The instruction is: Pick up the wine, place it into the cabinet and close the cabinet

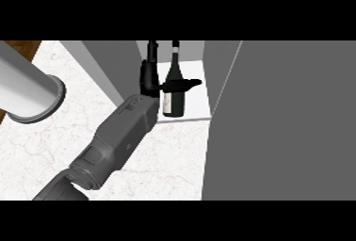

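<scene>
The right hand [161, 85], entering from 7 o'clock on its grey forearm [115, 141], is beside the dark wine bottle [173, 96] with thumb stretched across it, the bottle upright on the white cabinet floor [197, 101] at 12 o'clock, the open grey cabinet door [285, 122] at 3 o'clock

I count one wine bottle [173, 96], one cabinet [278, 117] with one open door [111, 66], one grey cylinder [28, 89] on my worktop [49, 146], and one robot hand [163, 84] of mine in sight.
</scene>
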### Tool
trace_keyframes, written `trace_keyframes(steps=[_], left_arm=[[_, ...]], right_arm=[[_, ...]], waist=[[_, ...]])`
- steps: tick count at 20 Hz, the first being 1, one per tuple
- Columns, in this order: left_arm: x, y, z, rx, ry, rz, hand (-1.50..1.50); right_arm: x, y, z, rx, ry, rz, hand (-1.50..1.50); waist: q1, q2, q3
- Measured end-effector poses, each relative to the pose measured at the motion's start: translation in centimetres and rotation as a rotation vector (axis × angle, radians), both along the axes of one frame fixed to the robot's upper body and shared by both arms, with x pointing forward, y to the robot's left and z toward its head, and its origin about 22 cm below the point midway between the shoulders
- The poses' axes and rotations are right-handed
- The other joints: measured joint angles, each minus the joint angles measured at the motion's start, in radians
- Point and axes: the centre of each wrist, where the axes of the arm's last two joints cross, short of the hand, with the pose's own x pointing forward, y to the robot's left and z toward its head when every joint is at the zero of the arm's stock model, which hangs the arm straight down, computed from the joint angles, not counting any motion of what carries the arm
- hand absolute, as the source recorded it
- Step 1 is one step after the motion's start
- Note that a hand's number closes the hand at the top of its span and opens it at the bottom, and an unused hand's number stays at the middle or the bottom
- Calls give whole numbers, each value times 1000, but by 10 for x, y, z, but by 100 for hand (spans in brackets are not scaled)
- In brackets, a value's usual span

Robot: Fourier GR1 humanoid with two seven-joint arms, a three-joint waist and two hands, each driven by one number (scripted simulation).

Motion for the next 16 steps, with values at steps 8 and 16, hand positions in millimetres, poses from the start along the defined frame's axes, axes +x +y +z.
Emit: trace_keyframes(steps=[8,16], left_arm=[[-41,-25,-17,-59,-1,-56,-150],[-98,-45,-21,-155,3,-136,-150]], right_arm=[[-4,-4,-2,-10,23,-36,-150],[-9,-13,-5,-13,33,-92,-150]], waist=[[35,-13,1],[69,-21,1]])
